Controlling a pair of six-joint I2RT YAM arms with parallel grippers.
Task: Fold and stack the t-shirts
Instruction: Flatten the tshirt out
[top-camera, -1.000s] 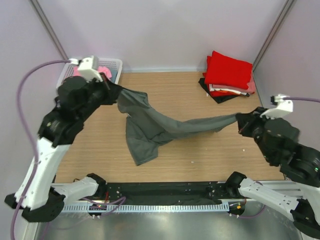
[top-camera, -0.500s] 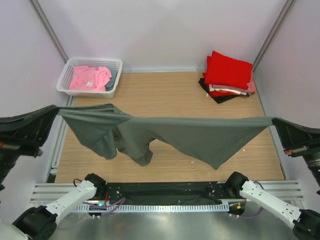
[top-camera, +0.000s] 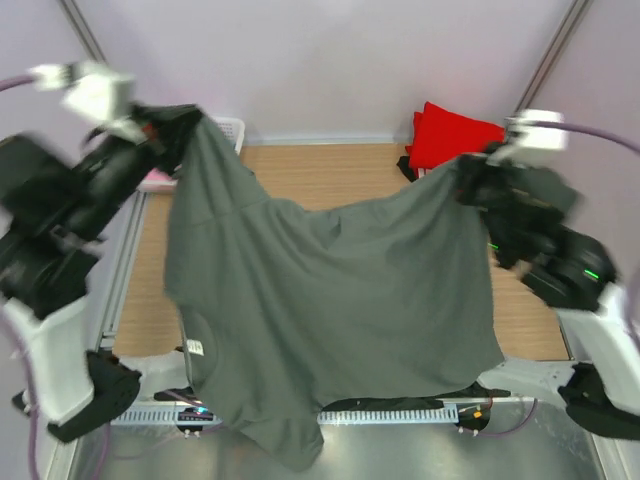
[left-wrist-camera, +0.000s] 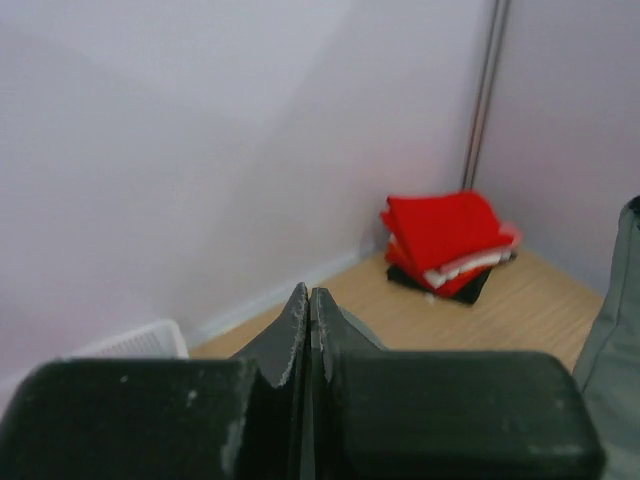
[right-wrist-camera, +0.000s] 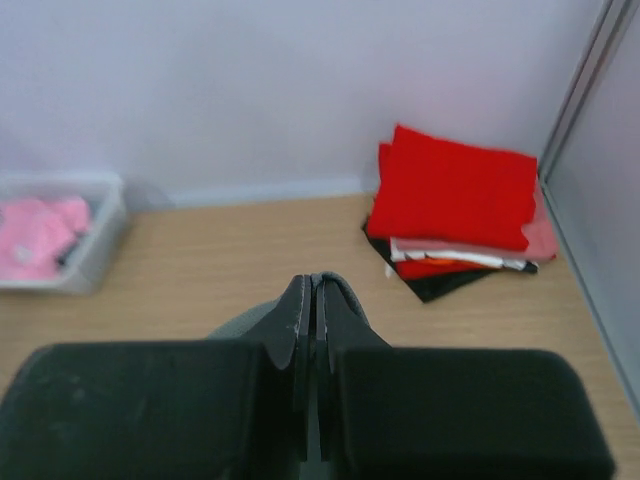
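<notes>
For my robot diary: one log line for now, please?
left gripper: shut on dark grey t-shirt | right gripper: shut on it | shirt: held up, spread

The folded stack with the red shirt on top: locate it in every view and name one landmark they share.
Top external: stack at the table's far right corner, partly behind the hanging grey t-shirt.
Left wrist: stack right of centre, on the wood near the wall.
Right wrist: stack upper right, on the wood by the wall.
Shared landmark: the metal corner post right beside the stack.
</notes>
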